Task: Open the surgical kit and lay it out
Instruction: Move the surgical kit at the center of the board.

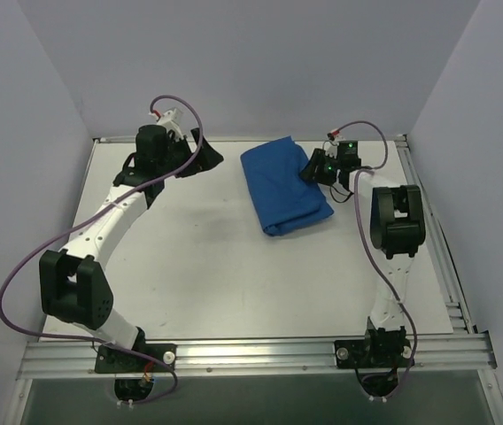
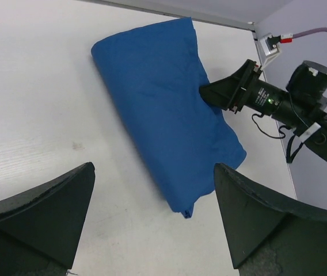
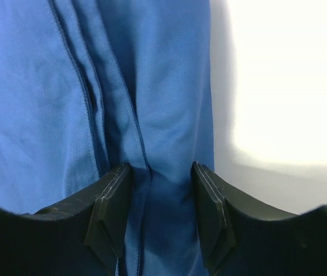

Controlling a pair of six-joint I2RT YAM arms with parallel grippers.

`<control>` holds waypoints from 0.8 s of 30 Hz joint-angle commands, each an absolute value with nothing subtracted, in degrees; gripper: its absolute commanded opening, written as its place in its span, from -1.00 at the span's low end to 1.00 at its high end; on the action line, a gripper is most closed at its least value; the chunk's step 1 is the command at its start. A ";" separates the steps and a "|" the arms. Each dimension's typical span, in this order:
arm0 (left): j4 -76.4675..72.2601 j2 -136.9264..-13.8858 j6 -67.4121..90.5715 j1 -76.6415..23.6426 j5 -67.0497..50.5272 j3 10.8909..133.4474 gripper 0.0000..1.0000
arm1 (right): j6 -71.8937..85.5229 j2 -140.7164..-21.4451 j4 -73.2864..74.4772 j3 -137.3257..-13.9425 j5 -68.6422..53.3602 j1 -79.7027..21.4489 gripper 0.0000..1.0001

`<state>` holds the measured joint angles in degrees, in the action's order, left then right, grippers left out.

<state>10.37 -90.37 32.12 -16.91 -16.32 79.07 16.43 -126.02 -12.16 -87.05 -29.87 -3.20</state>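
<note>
The royal-blue cloth wrap [image 1: 282, 186] lies folded as a closed bundle at the back middle-right of the table; it also shows in the left wrist view [image 2: 163, 109]. The steel tray and the instruments are hidden. My right gripper [image 1: 313, 168] is at the bundle's right edge, also in the left wrist view [image 2: 206, 91]. In the right wrist view the right gripper [image 3: 160, 172] has its jaws pressed on a bunched fold of the cloth [image 3: 152, 86]. My left gripper [image 1: 205, 156] is open and empty, raised to the left of the bundle [image 2: 154, 172].
The white table [image 1: 189, 257] is bordered by an aluminium rail [image 1: 251, 354] at the near edge and another [image 1: 446, 257] along the right. Grey walls close in the back and sides. The right arm's cable [image 2: 319, 34] hangs at the back right corner.
</note>
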 commanded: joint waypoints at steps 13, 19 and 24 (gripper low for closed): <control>18.53 -96.31 33.58 -13.54 -11.43 79.18 0.85 | 50.97 -118.66 -30.41 -66.63 -18.12 -19.77 -0.33; 20.22 -105.81 35.07 -11.78 -7.74 84.37 0.43 | 50.37 -116.37 -32.70 -63.28 -17.75 -19.86 -0.27; 18.03 -107.31 34.81 -11.33 -4.05 83.67 -0.16 | 48.78 -115.31 -34.81 -61.61 -18.98 -20.04 -0.07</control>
